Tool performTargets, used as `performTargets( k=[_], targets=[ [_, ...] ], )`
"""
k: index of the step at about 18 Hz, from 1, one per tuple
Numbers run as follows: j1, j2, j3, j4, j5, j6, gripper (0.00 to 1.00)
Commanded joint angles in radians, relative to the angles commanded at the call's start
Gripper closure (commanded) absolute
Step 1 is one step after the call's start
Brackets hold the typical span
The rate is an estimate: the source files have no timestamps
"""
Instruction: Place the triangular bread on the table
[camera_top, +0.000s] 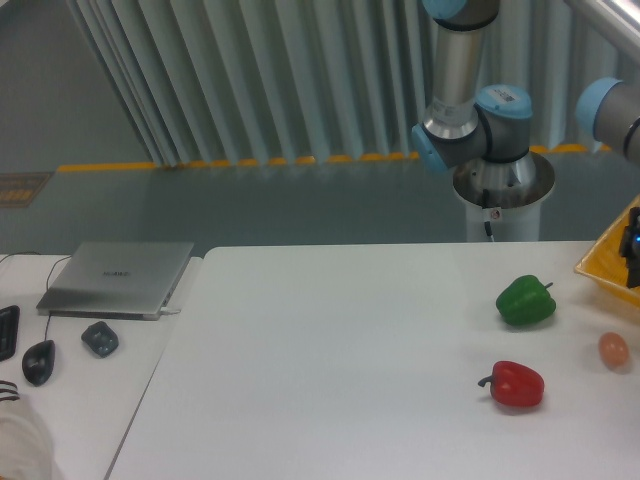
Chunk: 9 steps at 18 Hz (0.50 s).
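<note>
None of the triangular bread can be made out for certain: at the far right edge of the view sits a yellow-orange shape (612, 255), flat and angled, which may be the pastry or a tray holding it, and the picture cuts it off too soon to tell which. Just beside it, at the very border, a dark piece with a blue light is most likely the claw (632, 258); whether its fingers are apart, together or clamped on something cannot be told, as almost all of it lies outside the frame.

On the white bench (330, 360) rest a green bell pepper (526, 301), a red bell pepper (518, 384) nearer the camera, and a small pinkish egg-shaped thing (614, 349) close to the right edge, all apart from one another.

Judging from this, the task looks to be at an early stage: no bread lies on the open bench, so the pick-up, the carry and the set-down all seem still to be done.
</note>
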Motion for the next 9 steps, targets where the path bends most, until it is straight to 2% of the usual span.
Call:
performTargets(
  k=[6,9],
  targets=[
    [0.092,0.002,-0.002,-0.034,-0.002,0.021,0.00],
    [0.135,0.000,-0.002,-0.043,0.002,0.092,0.00]
  ],
)
